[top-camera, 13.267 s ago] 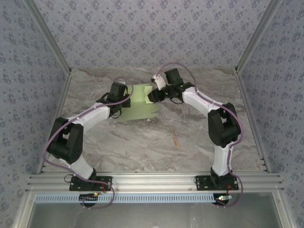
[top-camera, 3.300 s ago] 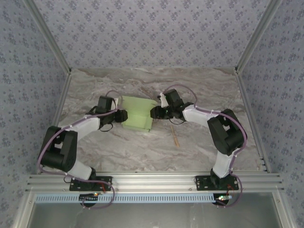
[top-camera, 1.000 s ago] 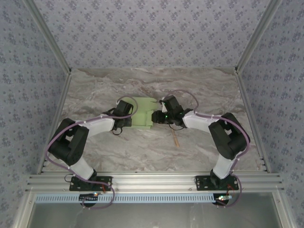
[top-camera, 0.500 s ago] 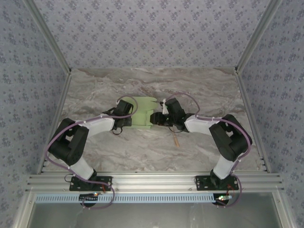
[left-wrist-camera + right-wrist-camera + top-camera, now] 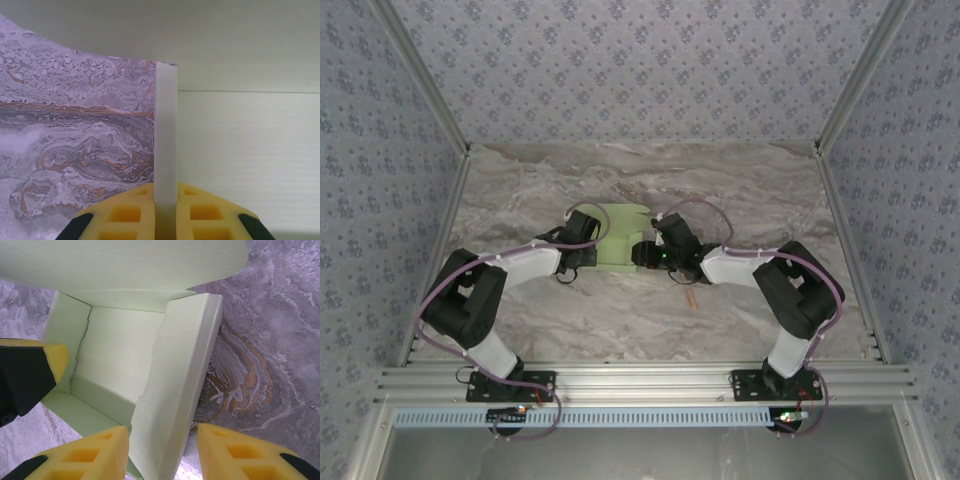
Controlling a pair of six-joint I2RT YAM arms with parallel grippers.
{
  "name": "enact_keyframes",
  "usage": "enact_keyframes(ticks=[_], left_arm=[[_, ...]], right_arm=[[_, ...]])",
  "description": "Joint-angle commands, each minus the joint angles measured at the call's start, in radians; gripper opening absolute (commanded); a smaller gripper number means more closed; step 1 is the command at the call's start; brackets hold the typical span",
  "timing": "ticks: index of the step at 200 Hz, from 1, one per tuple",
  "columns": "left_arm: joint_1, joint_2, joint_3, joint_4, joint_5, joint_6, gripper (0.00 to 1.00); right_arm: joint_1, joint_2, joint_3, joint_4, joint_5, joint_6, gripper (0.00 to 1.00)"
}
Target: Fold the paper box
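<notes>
Our left tool (image 5: 166, 200) is pinched shut on one thin wall of the paper box (image 5: 620, 236), holding it by the edge. Our right tool (image 5: 165, 452) is open, with the wall on the other side standing between its two fingers, and we see a little gap beside one finger. We find the box in the middle of the table (image 5: 520, 190), between the two arms. It is partly folded, with its walls up and a big flap open at the far side. We think the card is thin and soft. If our right tool squeezes or pushes too hard, the wall could crease or tear. If the edge slips out of our left tool, the box could slide away or its walls could flop down.
</notes>
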Motion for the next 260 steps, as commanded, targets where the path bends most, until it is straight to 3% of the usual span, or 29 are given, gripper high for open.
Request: enact_keyframes(ticks=[1,69,153,220,260], left_arm=[[-0.004,-0.030,0.016,-0.027,0.002,-0.008,0.10],[-0.006,-0.033,0.011,-0.025,0.010,-0.012,0.09],[-0.038,-0.034,0.009,-0.013,0.016,-0.021,0.09],[-0.038,-0.036,0.005,-0.014,0.006,-0.013,0.08],[-0.038,-0.033,0.009,-0.017,0.010,-0.013,0.08]], right_arm=[[0.012,0.031,0.007,0.015,0.039,0.004,0.41],[0.048,0.067,0.073,-0.057,0.131,0.002,0.30],[0.119,0.121,0.273,-0.387,0.374,-0.050,0.26],[0.081,0.133,0.313,-0.418,0.347,-0.055,0.32],[0.092,0.156,0.341,-0.445,0.359,-0.096,0.25]])
